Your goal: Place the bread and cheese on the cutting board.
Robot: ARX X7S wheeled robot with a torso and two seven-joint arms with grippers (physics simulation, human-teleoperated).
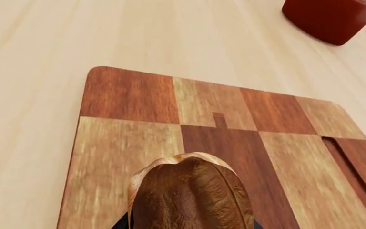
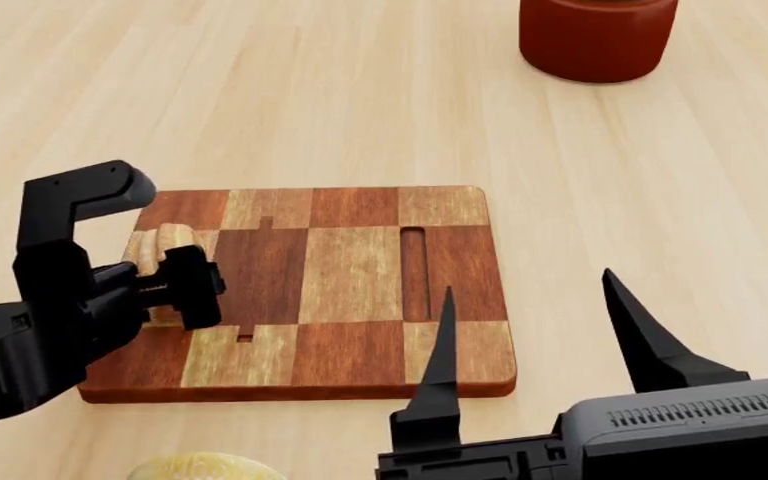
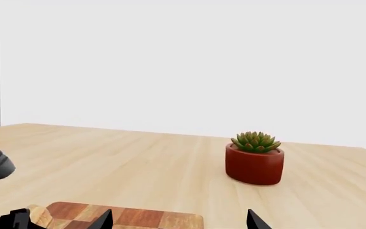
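The checkered cutting board [image 2: 357, 270] lies on the wooden table; it also shows in the left wrist view [image 1: 253, 143] and the right wrist view [image 3: 138, 217]. My left gripper [image 2: 171, 275] is shut on the bread [image 2: 160, 245], a golden-brown loaf, over the board's left side. In the left wrist view the bread [image 1: 189, 195] fills the space between the jaws, above the board. The pale yellow cheese [image 2: 204, 468] lies on the table in front of the board, at the head view's lower edge. My right gripper [image 2: 538, 335] is open and empty, above the board's near right corner.
A dark red round pot [image 2: 595, 35] stands at the back right of the table; the right wrist view shows it [image 3: 254, 164] with a green succulent in it. Bare wooden table [image 2: 651, 180] lies around the board.
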